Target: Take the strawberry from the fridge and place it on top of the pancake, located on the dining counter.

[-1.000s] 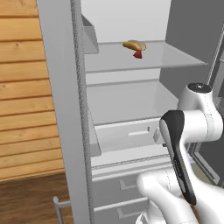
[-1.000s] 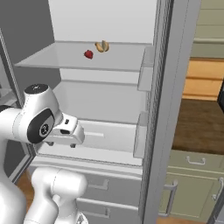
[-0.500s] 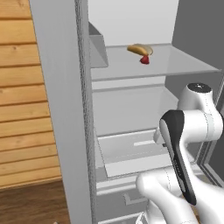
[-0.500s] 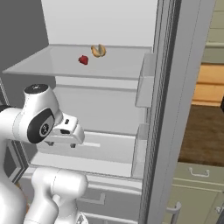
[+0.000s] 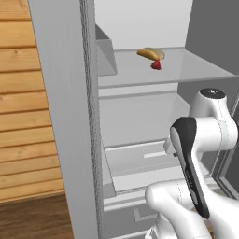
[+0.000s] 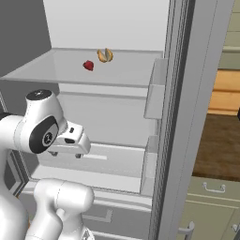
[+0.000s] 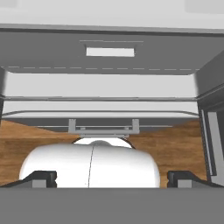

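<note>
Nearest, the gripper (image 7: 109, 179) is being held low before the open fridge (image 6: 183, 117), pointed down at the lower drawers; its jaws are seen wide apart with nothing between them. Farther in, on the upper glass shelf (image 5: 196, 70), the strawberry (image 5: 156, 65) is lying just beside a yellow-brown bun (image 5: 150, 53). The approach step is judged to be in hand. Next, the hand is to be raised and reached deep over that shelf.

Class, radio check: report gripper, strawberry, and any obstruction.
Gripper open, empty, low. Small red strawberry on glass fridge shelf, beside yellow-brown bun. Nothing blocking.
</note>
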